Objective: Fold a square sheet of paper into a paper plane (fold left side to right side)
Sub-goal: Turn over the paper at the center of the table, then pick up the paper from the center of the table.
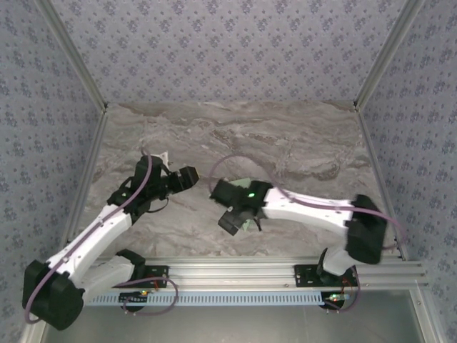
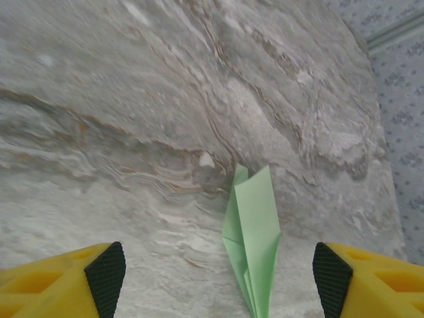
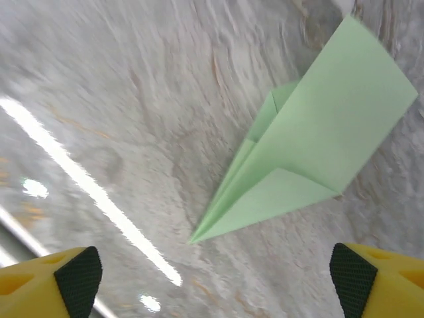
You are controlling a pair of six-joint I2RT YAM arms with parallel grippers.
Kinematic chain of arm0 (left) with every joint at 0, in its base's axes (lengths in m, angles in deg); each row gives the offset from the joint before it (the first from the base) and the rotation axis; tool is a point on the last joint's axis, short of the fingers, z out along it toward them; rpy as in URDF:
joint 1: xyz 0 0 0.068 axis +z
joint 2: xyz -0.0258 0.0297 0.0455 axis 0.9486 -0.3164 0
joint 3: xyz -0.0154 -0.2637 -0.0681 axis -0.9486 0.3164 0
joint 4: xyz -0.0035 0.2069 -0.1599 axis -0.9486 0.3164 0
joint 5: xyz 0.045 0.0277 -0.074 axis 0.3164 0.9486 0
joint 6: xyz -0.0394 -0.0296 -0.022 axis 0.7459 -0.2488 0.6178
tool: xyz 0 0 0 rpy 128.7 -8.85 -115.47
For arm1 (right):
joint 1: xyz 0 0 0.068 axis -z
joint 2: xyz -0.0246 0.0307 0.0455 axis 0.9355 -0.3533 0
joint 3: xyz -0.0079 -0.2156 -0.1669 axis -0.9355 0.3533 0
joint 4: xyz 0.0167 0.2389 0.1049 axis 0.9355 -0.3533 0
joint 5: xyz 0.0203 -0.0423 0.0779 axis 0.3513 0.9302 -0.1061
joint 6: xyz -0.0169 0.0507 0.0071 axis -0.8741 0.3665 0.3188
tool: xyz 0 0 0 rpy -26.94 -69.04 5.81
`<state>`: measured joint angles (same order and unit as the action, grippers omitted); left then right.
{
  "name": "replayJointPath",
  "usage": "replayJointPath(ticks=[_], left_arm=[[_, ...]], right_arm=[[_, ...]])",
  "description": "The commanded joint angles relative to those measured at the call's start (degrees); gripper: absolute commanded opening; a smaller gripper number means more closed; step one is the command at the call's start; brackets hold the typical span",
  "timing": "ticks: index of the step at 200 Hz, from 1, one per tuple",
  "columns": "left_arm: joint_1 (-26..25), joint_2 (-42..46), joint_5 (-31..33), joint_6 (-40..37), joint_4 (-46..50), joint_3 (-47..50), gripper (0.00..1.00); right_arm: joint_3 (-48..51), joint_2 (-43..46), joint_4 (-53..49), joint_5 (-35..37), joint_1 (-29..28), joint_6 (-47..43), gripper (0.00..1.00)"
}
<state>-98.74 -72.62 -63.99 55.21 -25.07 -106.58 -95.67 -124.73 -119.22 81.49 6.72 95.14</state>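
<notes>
One paper plane (image 3: pixel 311 139) lies flat on the marble table (image 2: pixel 132 99). My left gripper (image 2: pixel 218 273) hangs off to its left and my right gripper (image 3: pixel 215 279) above it, fingers spread wide.

Soft, even light in the top view, faint shadows on the marble bench (image 1: pixel 300 150). The right wrist view is motion-blurred, with a bright glare streak (image 3: pixel 93 192); the left wrist view is slightly soft.
</notes>
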Motion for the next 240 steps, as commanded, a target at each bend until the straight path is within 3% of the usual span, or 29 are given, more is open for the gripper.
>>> replayJointPath(ticks=[1, 37, 87, 127, 161, 181, 213, 240], left_arm=[[-2.06, -4.65, -6.99, 4.13, -11.84, 2.38, 0.77], [-8.93, -16.68, -7.28, 5.20, -19.45, 0.42, 0.77], [-13.02, -33.59, -9.50, 6.26, -26.33, -6.31, 0.75], [-13.51, -42.49, -10.73, 6.62, -28.21, -10.45, 0.72], [-13.52, -47.17, -11.44, 6.28, -27.89, -13.43, 0.68], [-13.52, -48.22, -12.29, 5.70, -29.57, -13.77, 0.54], [-13.38, -47.10, -11.33, 1.89, -31.40, -11.86, 0.21], [-12.65, -44.18, -12.38, 1.14, -35.93, -8.20, 0.10]], right_arm=[[6.68, 7.77, 8.74, -15.83, 7.63, 1.48, 0.96], [17.38, 20.11, 22.49, -29.74, 23.67, 7.26, 1.00], [29.74, 26.46, 35.91, -44.26, 41.97, 16.86, 1.00], [35.27, 28.02, 36.99, -49.38, 49.66, 18.29, 1.00], [36.39, 28.13, 35.46, -50.21, 50.81, 15.89, 1.00], [36.59, 27.28, 35.48, -50.66, 51.26, 15.08, 1.00], [36.95, 23.74, 37.66, -52.07, 51.62, 13.57, 0.98], [36.78, 20.48, 42.00, -54.94, 51.49, 12.40, 0.94]])
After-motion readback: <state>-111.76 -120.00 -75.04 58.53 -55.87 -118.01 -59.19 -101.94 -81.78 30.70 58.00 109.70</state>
